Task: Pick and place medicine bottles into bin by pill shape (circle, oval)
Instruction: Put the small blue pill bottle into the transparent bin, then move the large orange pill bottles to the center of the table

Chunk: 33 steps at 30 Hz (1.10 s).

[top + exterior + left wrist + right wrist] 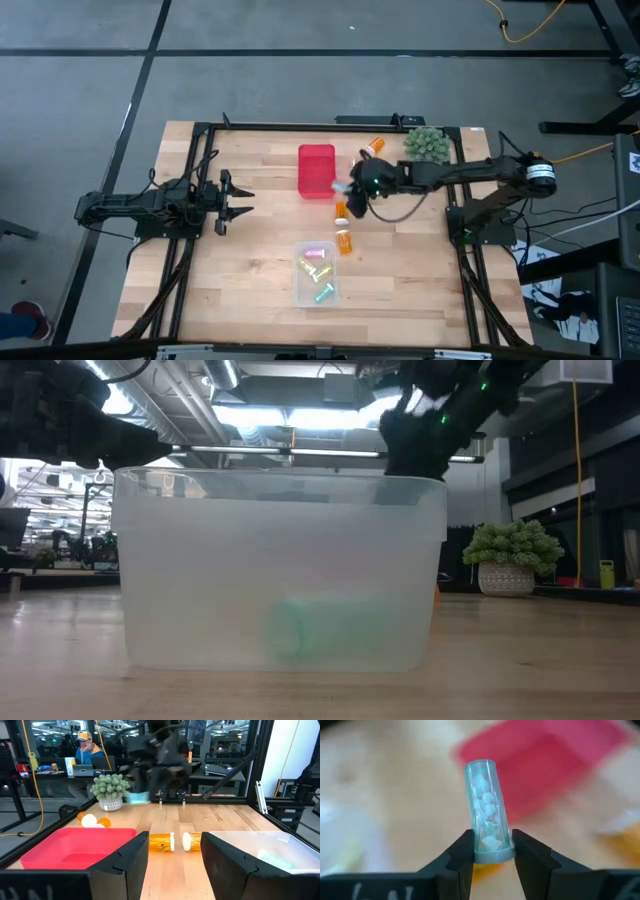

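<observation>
Right wrist view shows the right pincer (492, 851) clamped on a small clear cylindrical medicine bottle with a pale green cap (487, 810), its two dark fingers (462, 857) pressing the cap end from either side while the bottle body, holding pale pills, juts out ahead of the fingertips, slightly tilted. Beyond the held bottle lies the red rectangular plastic bin (545, 765), blurred. From the high view the right pincer (345, 188) hangs over the light wooden tabletop (240, 270) just beside the red bin (316, 170), at its edge, with the held bottle a small pale shape at its tip. Close below this pincer on the tabletop lie two translucent orange medicine bottles with white caps (341, 211), one a little farther off than the other, and past them the clear plastic bin (316, 273) holding several small pastel bottles. Behind the right arm sits a green spiky ball plant in a pale pot (426, 143), with another orange bottle (375, 147) near it. The left pincer (238, 199) waits well apart on the far side of the red bin, its fingers partly open, holding nothing
</observation>
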### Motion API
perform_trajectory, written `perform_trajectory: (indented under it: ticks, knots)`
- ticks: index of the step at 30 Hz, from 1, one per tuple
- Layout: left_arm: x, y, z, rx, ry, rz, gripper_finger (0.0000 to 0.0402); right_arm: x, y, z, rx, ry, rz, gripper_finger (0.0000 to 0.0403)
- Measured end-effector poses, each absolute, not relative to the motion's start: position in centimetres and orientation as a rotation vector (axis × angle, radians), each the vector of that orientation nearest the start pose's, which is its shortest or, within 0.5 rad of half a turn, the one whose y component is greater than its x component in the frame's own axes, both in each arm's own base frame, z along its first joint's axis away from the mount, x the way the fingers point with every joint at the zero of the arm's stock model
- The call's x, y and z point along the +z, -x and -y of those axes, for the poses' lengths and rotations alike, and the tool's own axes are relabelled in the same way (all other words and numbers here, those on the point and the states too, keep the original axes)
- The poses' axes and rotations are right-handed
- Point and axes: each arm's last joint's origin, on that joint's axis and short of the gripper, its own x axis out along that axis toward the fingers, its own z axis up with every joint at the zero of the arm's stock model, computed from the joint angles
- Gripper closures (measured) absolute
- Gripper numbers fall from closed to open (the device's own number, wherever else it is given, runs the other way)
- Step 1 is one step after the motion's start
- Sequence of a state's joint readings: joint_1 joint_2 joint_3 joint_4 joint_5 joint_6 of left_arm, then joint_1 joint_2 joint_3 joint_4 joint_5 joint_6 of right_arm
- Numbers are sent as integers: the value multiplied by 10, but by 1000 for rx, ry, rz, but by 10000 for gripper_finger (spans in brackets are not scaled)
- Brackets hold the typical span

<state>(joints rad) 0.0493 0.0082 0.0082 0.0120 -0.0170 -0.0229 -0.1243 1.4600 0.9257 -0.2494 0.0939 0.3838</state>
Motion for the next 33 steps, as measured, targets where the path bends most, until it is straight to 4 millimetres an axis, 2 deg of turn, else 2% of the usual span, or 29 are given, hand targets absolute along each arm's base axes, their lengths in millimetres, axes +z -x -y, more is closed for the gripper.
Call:
perform_trajectory:
  ticks: [8, 11, 14, 20, 24, 33]
  knots:
    - [167, -98, -5, 66, 23, 13, 228, 226, -319, -18, 161, -273, -641, 279]
    - [167, -98, -5, 66, 22, 13, 228, 219, -331, -35, 277, -259, -590, 279]
    - [167, -98, -5, 66, 22, 13, 228, 204, -338, -46, 320, -262, -607, 279]
    - [167, -98, -5, 66, 22, 13, 228, 183, -345, -51, 294, -352, -672, 279]
    - [167, -98, -5, 66, 22, 13, 228, 180, -347, -52, 283, -387, -672, 273]
    - [167, -98, -5, 66, 22, 13, 228, 183, -348, -54, 361, -411, -657, 214]
